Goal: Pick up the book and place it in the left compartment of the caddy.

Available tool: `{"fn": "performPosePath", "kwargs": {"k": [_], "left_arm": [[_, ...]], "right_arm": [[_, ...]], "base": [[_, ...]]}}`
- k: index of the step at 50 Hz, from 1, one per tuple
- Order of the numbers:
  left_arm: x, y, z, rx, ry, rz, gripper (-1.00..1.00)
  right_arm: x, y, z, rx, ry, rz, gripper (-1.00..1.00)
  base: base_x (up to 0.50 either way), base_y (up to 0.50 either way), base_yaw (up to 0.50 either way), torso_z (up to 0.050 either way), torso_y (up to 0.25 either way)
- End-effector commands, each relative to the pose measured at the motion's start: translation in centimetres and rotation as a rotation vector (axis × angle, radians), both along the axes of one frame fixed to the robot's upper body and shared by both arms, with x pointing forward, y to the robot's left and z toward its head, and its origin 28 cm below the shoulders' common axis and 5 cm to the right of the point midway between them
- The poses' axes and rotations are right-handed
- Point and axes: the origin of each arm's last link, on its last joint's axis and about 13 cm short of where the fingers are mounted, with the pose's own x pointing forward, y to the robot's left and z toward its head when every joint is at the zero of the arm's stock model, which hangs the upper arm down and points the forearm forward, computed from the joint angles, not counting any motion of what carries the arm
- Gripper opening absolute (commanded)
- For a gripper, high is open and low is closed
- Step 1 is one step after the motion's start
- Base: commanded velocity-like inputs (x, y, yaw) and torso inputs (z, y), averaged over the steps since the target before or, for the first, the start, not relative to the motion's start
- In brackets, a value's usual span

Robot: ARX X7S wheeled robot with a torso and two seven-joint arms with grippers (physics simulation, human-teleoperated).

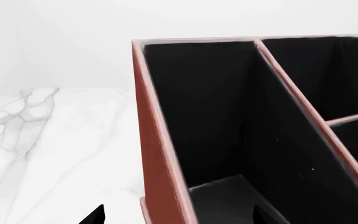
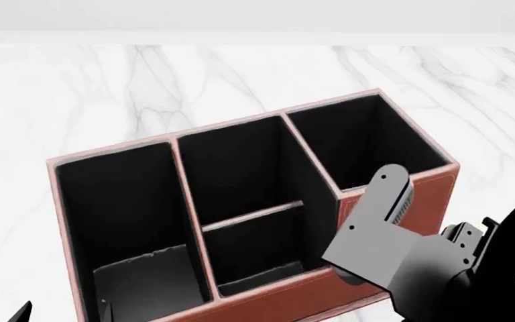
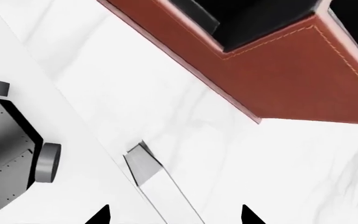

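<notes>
The reddish-brown caddy [image 2: 418, 198] with black lining stands on the marble table. Its left compartment [image 2: 119, 201] is the long narrow cell at the left. That cell is empty, its bare dark floor showing at its near end, also seen in the left wrist view. My left gripper [image 1: 177, 215] is open just above that near end, its tips astride the caddy's left wall [image 1: 157, 163] and holding nothing. My right gripper [image 3: 174, 215] is open and empty over the table's front edge, off the caddy's front corner [image 3: 291, 88].
White marble table [image 2: 239, 74] runs back to a plain white wall. The right arm [image 2: 391, 241] hangs in front of the caddy's right cell. Below the table edge show a grey bracket [image 3: 143, 163] and the robot's dark base [image 3: 5, 135].
</notes>
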Motion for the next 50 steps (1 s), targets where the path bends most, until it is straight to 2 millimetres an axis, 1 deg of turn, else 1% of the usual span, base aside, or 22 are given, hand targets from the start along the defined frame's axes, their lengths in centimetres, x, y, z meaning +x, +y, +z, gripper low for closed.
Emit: {"fn": "performPosePath", "kwargs": {"k": [1,12,23,28,50], "left_arm": [[0.0,0.0,0.0,0.000,-0.001,0.001,1.00],[0.0,0.0,0.0,0.001,-0.001,0.001,1.00],[0.0,0.0,0.0,0.001,-0.002,0.001,1.00],[0.0,0.0,0.0,0.002,-0.001,-0.001,1.00],[0.0,0.0,0.0,-0.002,-0.003,-0.001,1.00]], "right_arm": [[0.2,-0.4,-0.5,-0.009,0.008,-0.026,1.00],[0.5,-0.4,-1.0,-0.012,0.022,-0.027,1.00],[0.9,-0.8,-2.4,-0.015,0.044,-0.040,1.00],[1.2,-0.8,-2.7,-0.015,0.044,-0.044,1.00],[2.5,-0.5,-5.4,-0.010,0.102,-0.030,1.00]], "base": [[0.00,0.00,0.00,0.000,0.000],[0.00,0.00,0.00,0.000,0.000],[0.00,0.00,0.00,0.000,0.000],[0.00,0.00,0.00,0.000,0.000],[0.00,0.00,0.00,0.000,0.000]]}}
